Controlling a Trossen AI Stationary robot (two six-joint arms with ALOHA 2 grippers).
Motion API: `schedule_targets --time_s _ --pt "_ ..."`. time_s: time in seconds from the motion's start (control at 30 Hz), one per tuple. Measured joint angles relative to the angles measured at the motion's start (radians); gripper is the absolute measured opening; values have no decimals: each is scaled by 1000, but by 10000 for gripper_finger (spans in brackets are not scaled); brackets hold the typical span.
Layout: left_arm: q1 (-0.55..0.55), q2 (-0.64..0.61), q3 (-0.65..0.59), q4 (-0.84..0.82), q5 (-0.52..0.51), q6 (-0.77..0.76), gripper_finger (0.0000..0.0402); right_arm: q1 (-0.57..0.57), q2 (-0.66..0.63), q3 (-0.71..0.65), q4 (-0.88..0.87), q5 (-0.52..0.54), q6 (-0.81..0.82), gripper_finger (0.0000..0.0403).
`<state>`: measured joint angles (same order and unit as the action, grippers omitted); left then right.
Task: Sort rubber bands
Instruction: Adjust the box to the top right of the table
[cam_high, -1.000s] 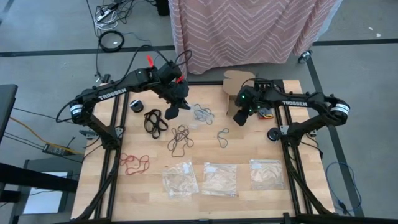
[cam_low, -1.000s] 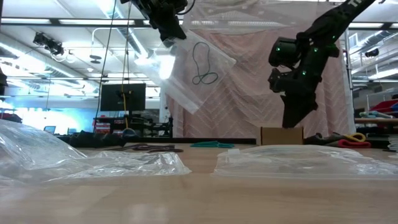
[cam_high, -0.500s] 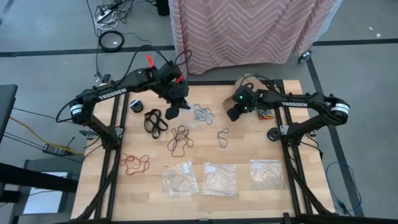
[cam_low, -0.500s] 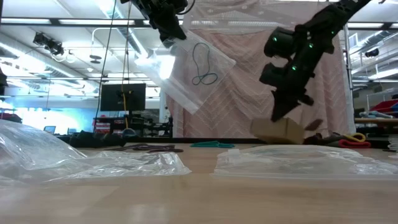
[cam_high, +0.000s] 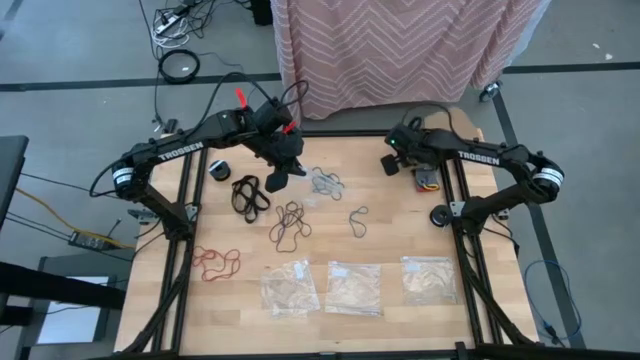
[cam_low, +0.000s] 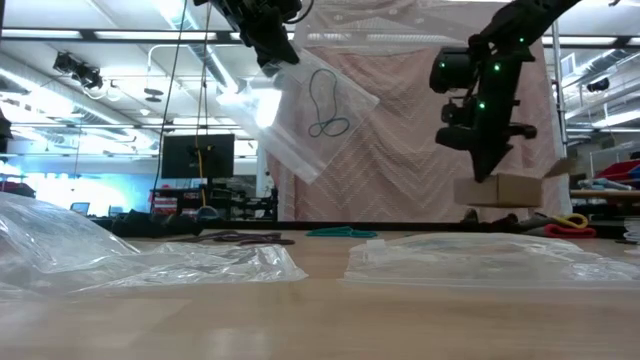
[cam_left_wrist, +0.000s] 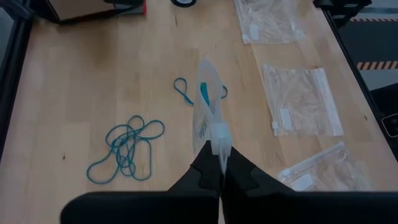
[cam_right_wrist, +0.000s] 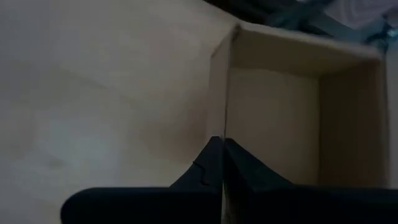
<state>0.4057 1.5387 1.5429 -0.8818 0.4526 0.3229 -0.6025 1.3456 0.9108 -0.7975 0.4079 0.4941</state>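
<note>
My left gripper (cam_low: 272, 48) hangs high over the table's far middle, shut on a clear plastic bag (cam_low: 318, 110) with a teal rubber band (cam_left_wrist: 204, 96) inside. My right gripper (cam_low: 487, 172) is at the far right, shut on a small open cardboard box (cam_low: 506, 189). Rubber bands lie flat on the table in clusters: black (cam_high: 250, 192), dark brown (cam_high: 288, 222), red (cam_high: 215, 262), teal-blue (cam_left_wrist: 124, 149), plus a single teal loop (cam_high: 358, 218). My left gripper pinches the bag's top edge (cam_left_wrist: 218, 135) between its two fingers, coming slantwise from above. The bag hangs slack below the fingers, clear of the table, the band loose inside it. My right gripper pinches one upright wall of the box at its top edge (cam_right_wrist: 225, 124), one finger inside the box and one outside. The fingers slant down from above. In the low view the box hangs roughly level under them, clear of the table.
Three clear bags lie flat along the near edge (cam_high: 290, 288), (cam_high: 353, 288), (cam_high: 428, 278). A black tape roll (cam_high: 219, 170) sits at the far left. Red and yellow items (cam_high: 428, 180) lie by the right arm's base. Dark frame rails run along both sides.
My right gripper has shut on the box wall, rolled its wrist, and risen toward the table's far right corner. The box tipped as it came off the table, then hung level, lifted clear and farther right. The left arm and its bag have kept still.
</note>
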Motion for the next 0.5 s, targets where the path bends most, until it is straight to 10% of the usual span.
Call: schedule_targets --time_s 0.5 --pt "0 0 0 0 -1 7 0 -83 0 -85 -17 -112 15 0"
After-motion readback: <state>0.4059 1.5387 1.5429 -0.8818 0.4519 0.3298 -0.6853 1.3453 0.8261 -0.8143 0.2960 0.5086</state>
